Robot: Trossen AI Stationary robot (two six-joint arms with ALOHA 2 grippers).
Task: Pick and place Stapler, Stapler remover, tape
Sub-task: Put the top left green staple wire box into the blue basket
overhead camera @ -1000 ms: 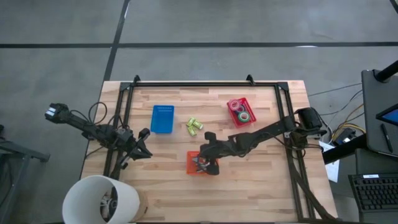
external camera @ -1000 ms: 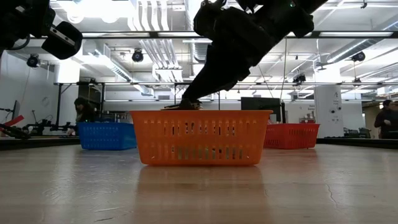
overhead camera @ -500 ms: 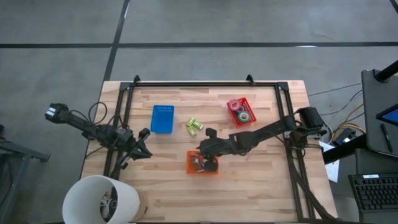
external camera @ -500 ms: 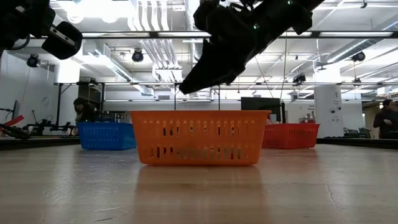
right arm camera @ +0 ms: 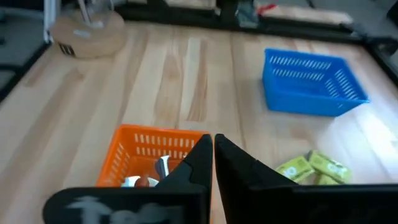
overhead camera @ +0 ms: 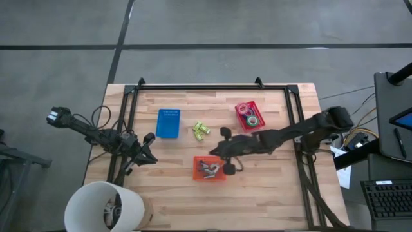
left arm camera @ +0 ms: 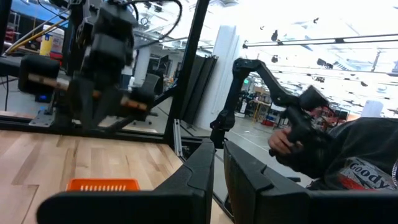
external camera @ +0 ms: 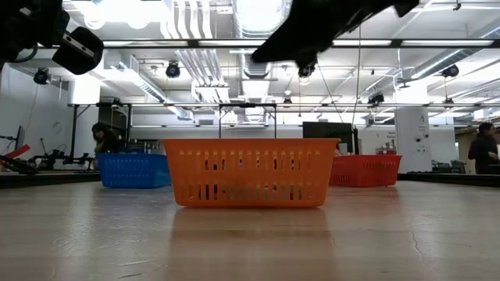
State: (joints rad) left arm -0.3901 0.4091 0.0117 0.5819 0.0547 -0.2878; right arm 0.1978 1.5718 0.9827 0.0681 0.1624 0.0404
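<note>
Right gripper (overhead camera: 227,166), fingers closed and empty, has lifted out of the orange bin (overhead camera: 205,176) below it.

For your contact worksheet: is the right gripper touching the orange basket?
Apart. The low view shows the right gripper well above the orange basket, with open room between them.

— Where do the cameras look from?
— One hangs overhead, facing straight down on the whole table (overhead camera: 270,193). One sits at tabletop height, close before the orange bin (external camera: 251,172), facing the room.
— And the wrists?
— Each looks forward past its own fingers; both catch that orange bin, as do the other two.
</note>
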